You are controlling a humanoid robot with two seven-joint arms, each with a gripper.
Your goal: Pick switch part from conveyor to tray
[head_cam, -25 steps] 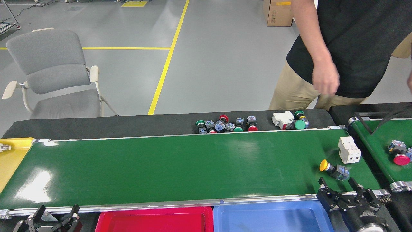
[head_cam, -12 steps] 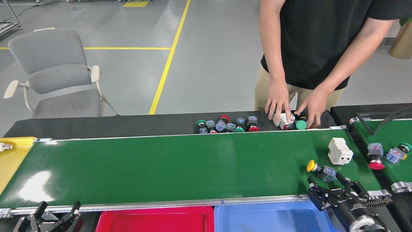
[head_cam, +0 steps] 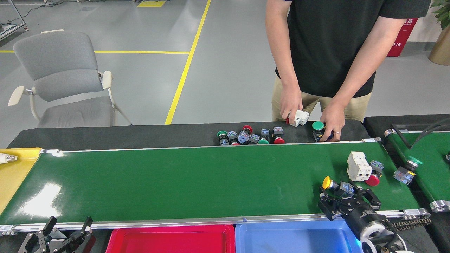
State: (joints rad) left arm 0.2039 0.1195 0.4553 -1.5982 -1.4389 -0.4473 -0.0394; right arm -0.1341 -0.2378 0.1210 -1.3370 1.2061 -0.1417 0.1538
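Yellow-capped switch [head_cam: 336, 185] carried leftward along conveyor [head_cam: 175, 182], right end effector [head_cam: 346, 201] following, jaws wide around it, left end effector [head_cam: 58, 234] spread wide, idle.

A grey chair [head_cam: 63, 79] is seen far up-left of the right end effector [head_cam: 346, 200]. A person [head_cam: 330, 45] is stood beyond it, a yellow floor line [head_cam: 188, 63] to their left. A yellow surface [head_cam: 15, 168] is placed far left.

The right gripper [head_cam: 346, 200] is seen at lower right, its 2 black fingers [head_cam: 325, 207] spread apart and directed away from the viewer. The left gripper [head_cam: 66, 228] is held at lower left, likewise spread.
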